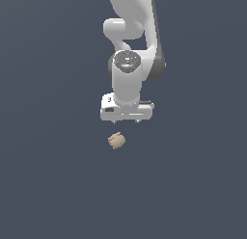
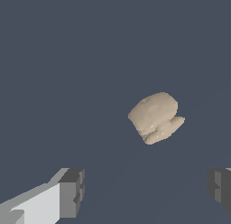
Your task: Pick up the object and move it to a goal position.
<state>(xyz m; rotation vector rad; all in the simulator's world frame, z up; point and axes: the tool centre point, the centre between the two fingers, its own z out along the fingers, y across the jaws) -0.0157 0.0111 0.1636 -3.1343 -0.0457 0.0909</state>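
The object (image 1: pixel 116 140) is a small tan, lumpy rounded lump lying on the dark grey floor, just in front of the white arm in the exterior view. In the wrist view the object (image 2: pixel 155 117) shows clearly, apart from both fingers. My gripper (image 1: pixel 125 121) hangs above and slightly behind it, pointing down, with only short fingertip stubs visible under the white hand. In the wrist view the gripper (image 2: pixel 146 191) stands open, its grey fingers (image 2: pixel 72 191) set wide apart with nothing between them.
The dark grey floor (image 1: pixel 48 185) is flat and plain all around. The white arm (image 1: pixel 130 40) rises behind the gripper toward the top of the exterior view.
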